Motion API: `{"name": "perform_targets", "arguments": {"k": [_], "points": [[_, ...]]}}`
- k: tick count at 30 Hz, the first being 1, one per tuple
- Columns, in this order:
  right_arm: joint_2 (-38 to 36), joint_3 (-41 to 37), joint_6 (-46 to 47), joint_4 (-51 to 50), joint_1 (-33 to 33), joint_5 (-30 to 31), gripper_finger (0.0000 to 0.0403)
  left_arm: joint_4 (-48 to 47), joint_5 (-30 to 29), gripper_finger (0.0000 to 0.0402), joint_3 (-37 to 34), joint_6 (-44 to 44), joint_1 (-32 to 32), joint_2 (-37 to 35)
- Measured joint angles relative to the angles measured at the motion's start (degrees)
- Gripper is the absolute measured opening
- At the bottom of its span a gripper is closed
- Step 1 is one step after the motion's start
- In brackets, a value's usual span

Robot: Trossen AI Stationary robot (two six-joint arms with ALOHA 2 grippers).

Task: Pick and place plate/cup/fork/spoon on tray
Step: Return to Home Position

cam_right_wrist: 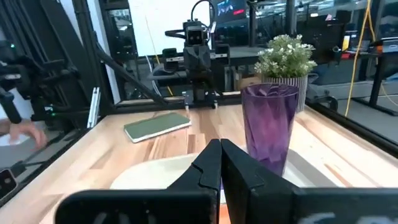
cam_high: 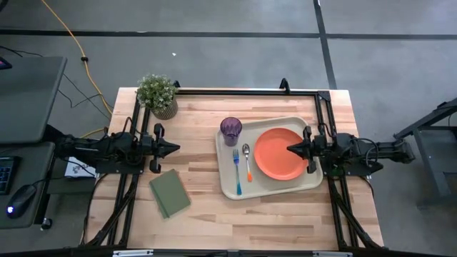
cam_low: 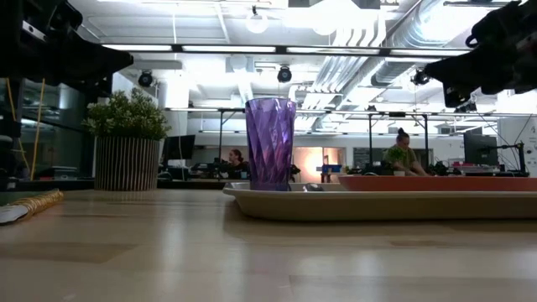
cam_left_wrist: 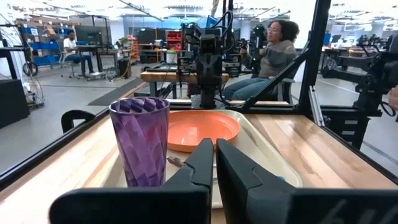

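A: Tray (cam_high: pixel 268 187) status?
B: It lies on the table's (cam_high: pixel 214 207) right half. Plate (cam_high: pixel 279 153) occupies its right part; cup (cam_high: pixel 230 131) stands upright in its far-left corner. Fork (cam_high: pixel 236 171) and spoon (cam_high: pixel 247 161) lie side by side between cup and plate — fork nearer the left rim.
A: Grippers?
B: Left gripper (cam_high: pixel 173 148) — fingers pressed together, empty, above the table's left half. Right gripper (cam_high: pixel 291 149) — fingers pressed together, empty, above the plate's right side.
A: Other items?
B: Plant (cam_high: pixel 158 95) at the far-left corner; green pad (cam_high: pixel 170 193) near the left edge.
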Motion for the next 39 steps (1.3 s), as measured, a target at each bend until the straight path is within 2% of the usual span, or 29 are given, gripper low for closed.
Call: {"name": "perform_targets", "arguments": {"k": [9,19,39], "points": [[1.93,-0.01,-3.99,-0.1,-0.02,-0.24,0.0,0.0,0.0,0.0003,0.0,-0.07,0.0,0.09],[3.42,-0.02,7.95,-0.1,-0.02,-0.3,0.0,0.0,0.02,0.0003,0.0,-0.06,0.0,0.09],[3.42,-0.07,7.87,-0.12,-0.02,-0.28,0.0,0.0,0.04,0.0003,0.0,-0.06,0.0,0.09]]}}
